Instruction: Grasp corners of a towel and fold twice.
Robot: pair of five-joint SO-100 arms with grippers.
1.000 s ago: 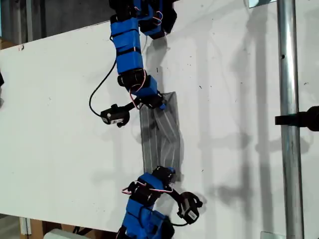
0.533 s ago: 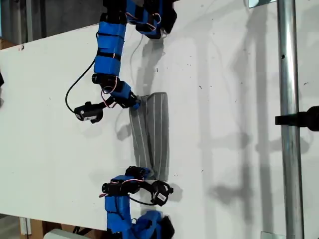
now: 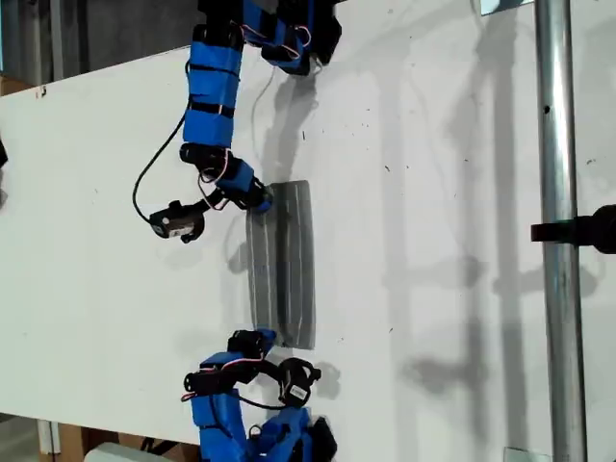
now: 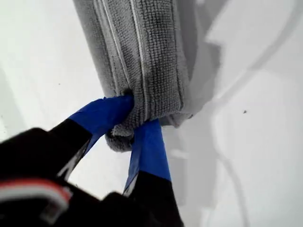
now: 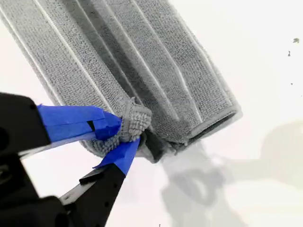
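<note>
Towel (image 3: 282,262) lies on the white desk (image 3: 452,221) as a narrow grey strip, pale stripes running its length, layers stacked, so it reads as already folded down to a slim band. One end corner (image 4: 124,132) is bunched between blue-taped fingers in the first wrist view; first claw (image 4: 130,124) clamped on that corner. Other end corner (image 5: 135,124) likewise pinched in the second wrist view; second claw (image 5: 124,137) clamped on it, cloth puckered at the bite. In the exterior view one arm reaches the strip's upper end and the other its lower end; which is first or second, cannot tell. Judgement: a fold is being laid down and both ends are held for alignment. Next move likely calls for both claws opening cleanly without dragging the top layer, then backing off clear. Steel pole (image 3: 558,231) stands at the exterior view's right, well apart.
</note>
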